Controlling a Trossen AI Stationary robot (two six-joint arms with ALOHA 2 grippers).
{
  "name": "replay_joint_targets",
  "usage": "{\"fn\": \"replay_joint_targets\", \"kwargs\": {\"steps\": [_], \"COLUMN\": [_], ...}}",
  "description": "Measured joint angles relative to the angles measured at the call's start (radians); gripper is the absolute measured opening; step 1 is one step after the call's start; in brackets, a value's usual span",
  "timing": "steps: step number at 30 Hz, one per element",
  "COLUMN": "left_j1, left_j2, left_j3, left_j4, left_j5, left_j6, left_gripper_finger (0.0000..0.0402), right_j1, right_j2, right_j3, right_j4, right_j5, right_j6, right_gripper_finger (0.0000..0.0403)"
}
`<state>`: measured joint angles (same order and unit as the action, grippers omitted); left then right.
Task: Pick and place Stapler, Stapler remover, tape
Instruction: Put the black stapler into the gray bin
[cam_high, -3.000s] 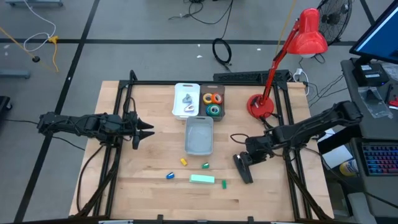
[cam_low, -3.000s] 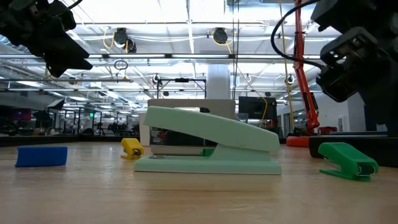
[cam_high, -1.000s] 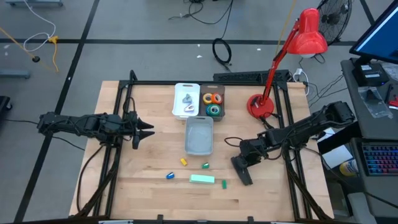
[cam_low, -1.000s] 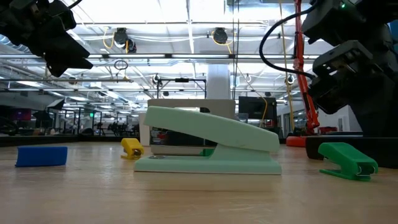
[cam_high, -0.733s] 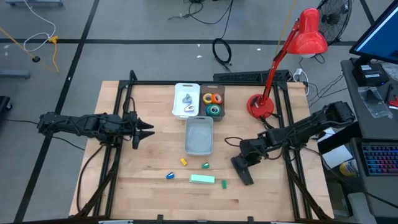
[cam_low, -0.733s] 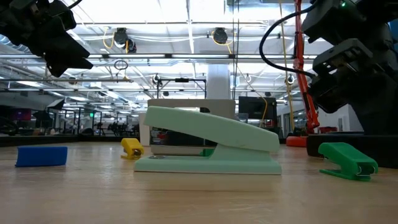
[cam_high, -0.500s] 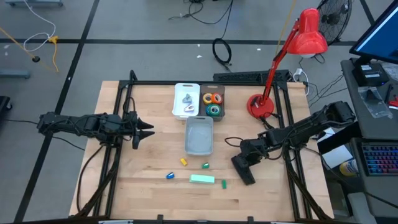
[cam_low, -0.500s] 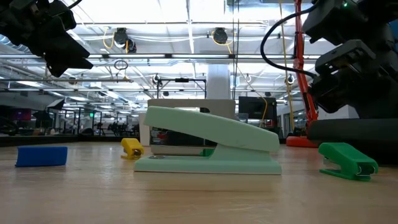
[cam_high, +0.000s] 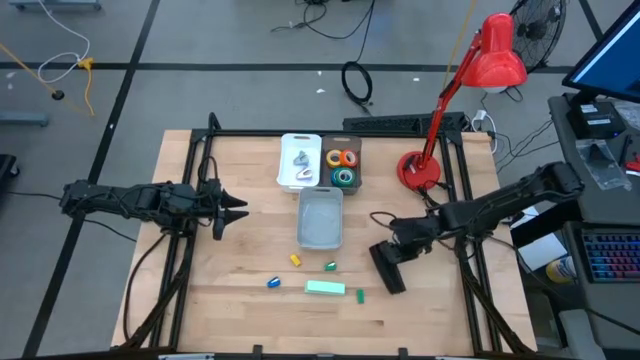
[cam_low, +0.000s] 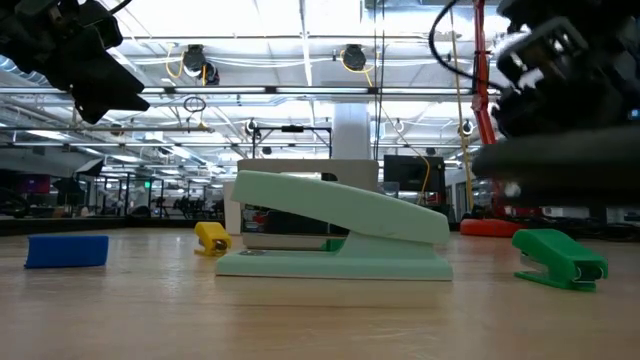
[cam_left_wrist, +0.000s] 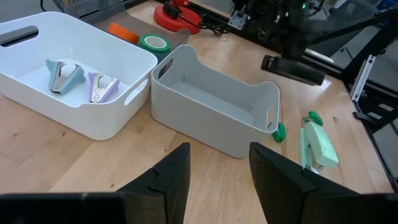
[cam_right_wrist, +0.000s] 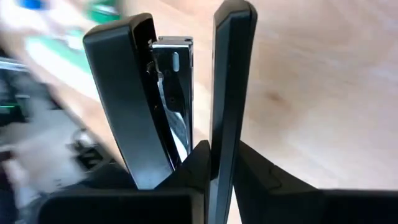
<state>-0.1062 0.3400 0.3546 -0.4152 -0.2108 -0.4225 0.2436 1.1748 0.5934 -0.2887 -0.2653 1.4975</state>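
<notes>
High view shows our right end effector (cam_high: 392, 256) over the right half of the counter (cam_high: 250, 260), its fingers closed on one end of a black stapler (cam_high: 387, 268). In the right wrist view that black stapler (cam_right_wrist: 165, 102) sits between our two fingers (cam_right_wrist: 231, 93), its metal inner part visible. In the low view it appears as a dark blurred bar (cam_low: 560, 170) clear of the counter top.

Our left end effector (cam_high: 232, 210) hangs over the left side, well apart from the things, fingers spread narrowly with nothing between them.

A mint green stapler (cam_high: 325, 288) lies near the front edge, with a small blue piece (cam_high: 273, 283), a yellow piece (cam_high: 296, 260) and two green pieces (cam_high: 329, 266) around it. An empty grey bin (cam_high: 320, 218) stands at mid-counter. Behind it, a white bin (cam_high: 299, 162) holds two staple removers (cam_left_wrist: 64, 74), and just beside it a dark tray (cam_high: 343, 166) holds the tape rolls (cam_high: 345, 176), orange and green among them. A red desk lamp (cam_high: 420, 170) stands at the back right.
</notes>
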Motion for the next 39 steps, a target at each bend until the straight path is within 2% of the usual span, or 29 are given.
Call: {"fn": "replay_joint_targets", "kwargs": {"steps": [3, 6, 11, 15, 20, 28, 39], "left_j1": [0.0, 0.0, 0.0, 0.0, 0.0, 0.0, 0.0], "left_j2": [0.0, 0.0, 0.0, 0.0, 0.0, 0.0, 0.0], "left_j3": [0.0, 0.0, 0.0, 0.0, 0.0, 0.0, 0.0], "left_j4": [0.0, 0.005, 0.016, 0.029, 0.032, 0.067, 0.069], "left_j5": [0.0, 0.0, 0.0, -0.001, -0.002, -0.003, -0.002], "left_j6": [-0.002, -0.005, -0.005, -0.001, -0.002, 0.007, 0.029], "left_gripper_finger": [0.0166, 0.0166, 0.0166, 0.0166, 0.0166, 0.0166, 0.0166], "right_j1": [0.0, 0.0, -0.027, -0.083, -0.164, -0.265, -0.303], "right_j2": [-0.058, -0.103, -0.121, -0.103, -0.061, 0.071, 0.282], "right_j3": [0.0, 0.001, 0.002, 0.002, 0.006, 0.149, 0.444], "right_j4": [0.064, 0.186, 0.442, 0.633, 0.764, 0.744, 0.388], "right_j5": [0.041, 0.138, 0.267, 0.292, 0.288, 0.223, 0.212], "right_j6": [0.024, 0.033, -0.041, -0.143, -0.231, -0.334, -0.355], "right_gripper_finger": [0.0034, 0.0034, 0.0034, 0.0034, 0.0034, 0.0034, 0.0034]}}
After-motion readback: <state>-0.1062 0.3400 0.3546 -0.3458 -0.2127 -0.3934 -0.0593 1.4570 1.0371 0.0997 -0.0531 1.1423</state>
